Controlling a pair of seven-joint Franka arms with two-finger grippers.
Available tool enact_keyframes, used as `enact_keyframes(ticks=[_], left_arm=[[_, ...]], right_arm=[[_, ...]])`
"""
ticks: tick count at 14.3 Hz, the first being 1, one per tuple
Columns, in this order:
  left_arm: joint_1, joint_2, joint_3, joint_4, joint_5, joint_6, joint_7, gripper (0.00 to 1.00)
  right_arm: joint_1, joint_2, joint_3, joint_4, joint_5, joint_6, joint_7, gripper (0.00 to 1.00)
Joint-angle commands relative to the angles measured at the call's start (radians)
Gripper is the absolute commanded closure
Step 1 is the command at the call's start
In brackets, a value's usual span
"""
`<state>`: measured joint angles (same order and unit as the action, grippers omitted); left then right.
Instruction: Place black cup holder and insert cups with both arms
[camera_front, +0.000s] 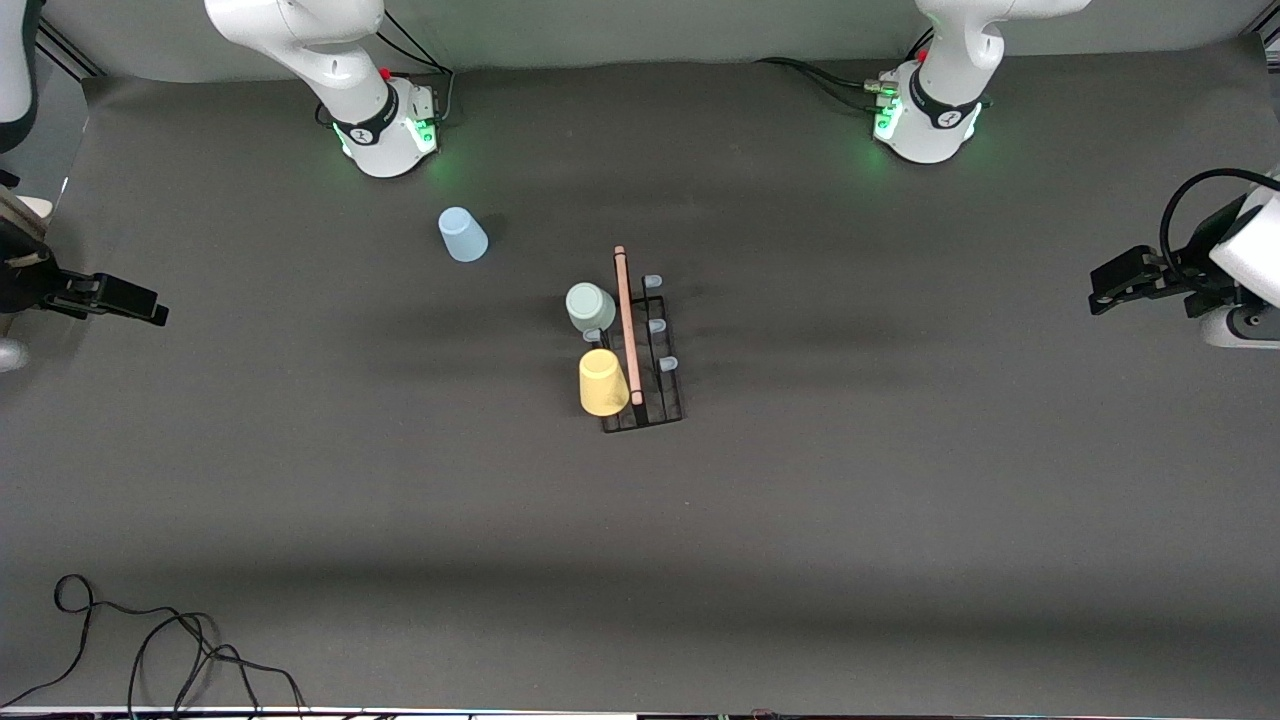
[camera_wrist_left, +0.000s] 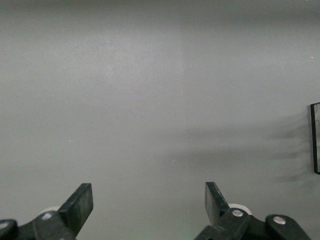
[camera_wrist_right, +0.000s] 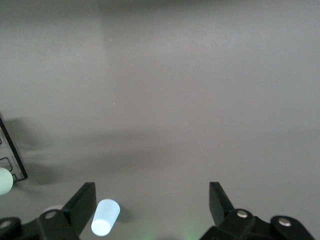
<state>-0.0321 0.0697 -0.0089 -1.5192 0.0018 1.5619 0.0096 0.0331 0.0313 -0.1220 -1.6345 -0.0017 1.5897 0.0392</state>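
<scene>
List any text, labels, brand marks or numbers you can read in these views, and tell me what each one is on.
No readable text in any view.
Black band on the right arm's base: a small white mark, too small to read.
Black band on the left arm's base: a similar white mark, too small to read.
Black cup holder, blue cup, grey-green cup, yellow cup: no markings visible.
Left tool and right tool: both open, no lettering.

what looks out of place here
The blue cup stands apart on the table, upside down, toward the right arm's base, not on the rack. The grey-green cup and yellow cup sit on pegs. Both grippers, left and right, are open.
</scene>
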Motion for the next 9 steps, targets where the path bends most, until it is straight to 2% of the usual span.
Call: enact_keyframes(ticks=[1, 9], left_arm=[[0.011, -0.007, -0.011, 0.007, 0.000, 0.000, 0.013, 0.00], [0.011, -0.007, -0.011, 0.008, 0.000, 0.000, 0.013, 0.00]], right_arm=[[-0.002, -0.062, 0.018, -0.088, -0.024, 0.062, -0.016, 0.00], [0.002, -0.053, 0.018, -0.077, -0.024, 0.062, -0.016, 0.00]])
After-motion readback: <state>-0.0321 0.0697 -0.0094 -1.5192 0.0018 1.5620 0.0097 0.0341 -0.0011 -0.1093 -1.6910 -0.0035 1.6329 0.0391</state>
